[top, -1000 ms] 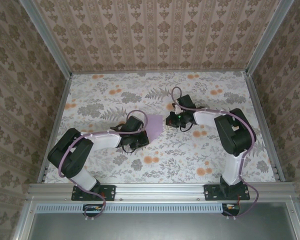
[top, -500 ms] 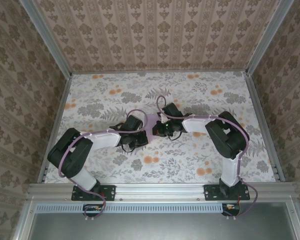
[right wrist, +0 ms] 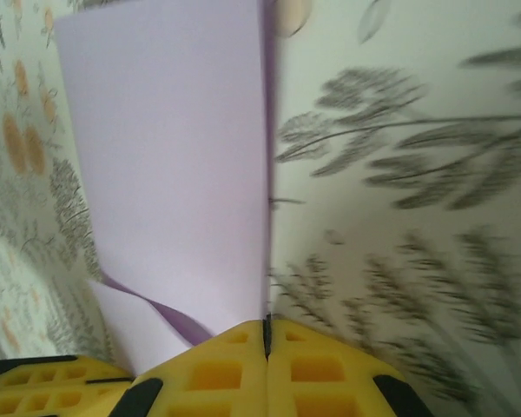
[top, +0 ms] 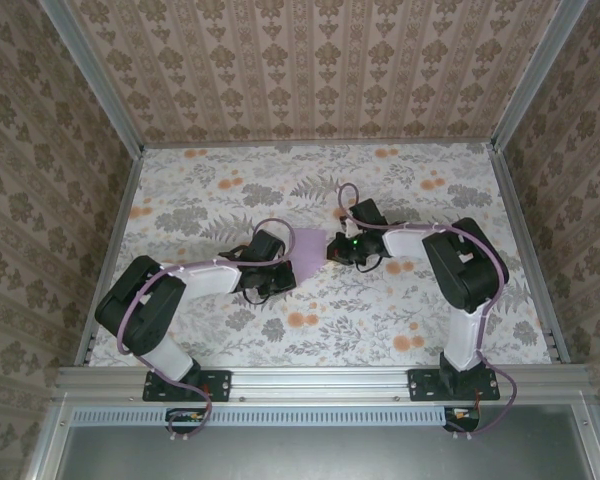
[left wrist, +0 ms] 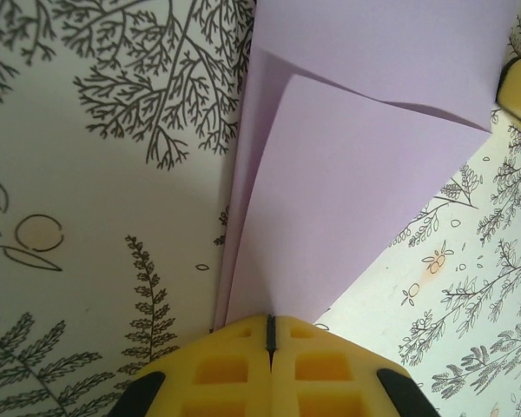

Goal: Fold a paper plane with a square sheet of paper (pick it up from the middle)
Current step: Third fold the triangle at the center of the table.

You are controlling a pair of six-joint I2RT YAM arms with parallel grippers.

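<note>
Far end of square sheet of paper (left wrist: 365, 174) cropped by left wrist view's edge; right wrist's floral tabletop (right wrist: 417, 174) blurred.

The left gripper (top: 290, 266) and right gripper (top: 333, 246) meet at opposite edges of the lilac paper (top: 310, 246) mid-table (top: 430, 300).
</note>
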